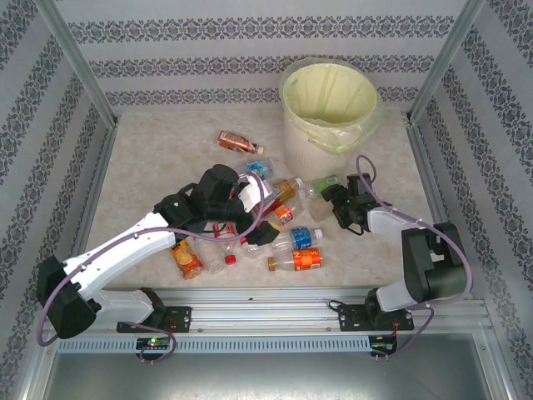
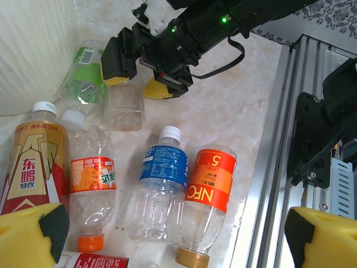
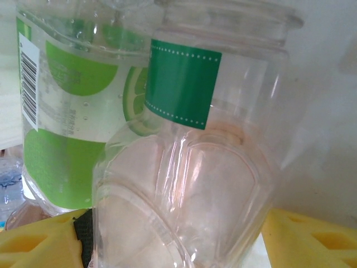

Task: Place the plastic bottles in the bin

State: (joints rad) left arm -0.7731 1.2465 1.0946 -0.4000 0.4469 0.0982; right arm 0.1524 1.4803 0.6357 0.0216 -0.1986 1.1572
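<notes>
Clearly spread wide, the left gripper's [image 2: 173,237] jaws hang over a blue-labelled bottle [image 2: 163,167] and an orange-labelled bottle [image 2: 209,181] lying side by side near the tabletop's [image 1: 150,158] near edge. The right gripper's [image 3: 173,243] jaws straddle a clear bottle [image 3: 189,195] with a green band, a lime-labelled bottle [image 3: 67,139] against it; whether they press it I cannot tell. Other plastic bottles [image 1: 287,190] litter mid-tabletop, one brown bottle [image 1: 236,142] apart toward the far edge. The bin [image 1: 298,137] stands by the far edge, toward the right corner.

Marbled table [image 1: 150,158]: bin [image 1: 301,133] at far right corner, plastic bottles [image 1: 296,240] strewn mid-table, brown-labelled bottle [image 1: 236,142] nearer far edge
</notes>
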